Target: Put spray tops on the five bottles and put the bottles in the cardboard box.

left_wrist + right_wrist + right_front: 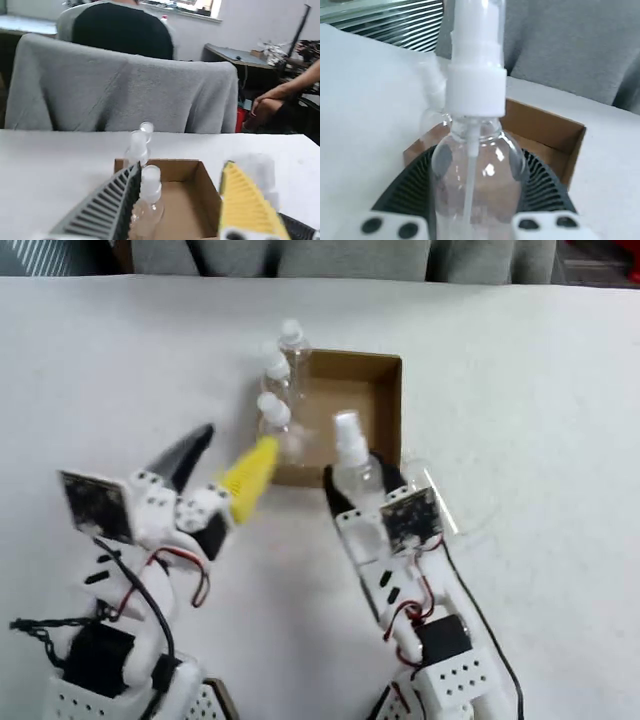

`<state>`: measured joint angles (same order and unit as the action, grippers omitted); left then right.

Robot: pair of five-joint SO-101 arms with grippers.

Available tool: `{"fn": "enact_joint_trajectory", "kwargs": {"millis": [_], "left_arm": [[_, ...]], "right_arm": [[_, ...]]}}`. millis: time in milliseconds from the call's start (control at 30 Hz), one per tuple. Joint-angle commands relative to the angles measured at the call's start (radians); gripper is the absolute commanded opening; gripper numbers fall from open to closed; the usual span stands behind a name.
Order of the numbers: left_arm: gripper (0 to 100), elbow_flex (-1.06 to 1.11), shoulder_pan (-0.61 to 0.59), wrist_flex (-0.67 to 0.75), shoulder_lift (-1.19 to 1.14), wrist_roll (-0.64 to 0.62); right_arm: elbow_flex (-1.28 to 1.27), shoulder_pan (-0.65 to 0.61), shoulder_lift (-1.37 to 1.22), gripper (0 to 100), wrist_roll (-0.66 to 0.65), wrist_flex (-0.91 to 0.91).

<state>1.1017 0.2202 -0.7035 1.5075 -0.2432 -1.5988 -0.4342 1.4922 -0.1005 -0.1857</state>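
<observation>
A clear bottle [356, 472] with a white spray top [347, 430] stands upright in my right gripper [362, 480], which is shut on it at the near right corner of the cardboard box [385, 390]. In the right wrist view the bottle [476, 165] sits between the black fingers [545, 185], with the box [547, 130] behind. Three capped bottles [273, 410] line the box's left wall; the nearest one [149, 192] appears to be inside the box [205, 185]. My left gripper [237, 438] is open just left of the box, holding nothing, black finger [107, 207] and yellow finger [245, 205] spread.
A clear plastic bottle [455, 502] lies right of the right arm. A grey-covered chair [125, 85] with a person on it stands behind the table's far edge. White tabletop [520, 370] stretches on both sides.
</observation>
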Motion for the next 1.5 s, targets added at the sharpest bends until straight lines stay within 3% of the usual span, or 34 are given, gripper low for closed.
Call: {"fn": "enact_joint_trajectory", "kwargs": {"millis": [0,167,467,600,867,1300,1467], "left_arm": [[2,-0.051,-0.091,-0.123,0.013,-0.086],[9,0.041,-0.147,-0.219,0.018,-0.083],[9,0.379,-0.193,-0.097,0.019,-0.081],[10,0.442,-0.268,-0.075,0.019,-0.075],[9,0.597,-0.303,0.080,0.019,0.155],[9,0.597,-0.303,0.080,0.019,0.166],[9,0.597,-0.303,0.080,0.019,0.166]], "right_arm": [[0.063,0.104,-0.010,1.5,0.011,0.071],[0.095,0.199,-0.010,1.5,0.011,0.148],[0.310,0.280,-0.087,1.5,0.012,0.153],[0.446,0.285,-0.326,1.5,0.012,0.206],[0.623,0.278,-0.820,1.5,0.002,0.481],[1.003,0.180,-1.437,1.5,0.011,0.516],[1.143,0.183,-1.635,1.5,0.011,0.645]]}}
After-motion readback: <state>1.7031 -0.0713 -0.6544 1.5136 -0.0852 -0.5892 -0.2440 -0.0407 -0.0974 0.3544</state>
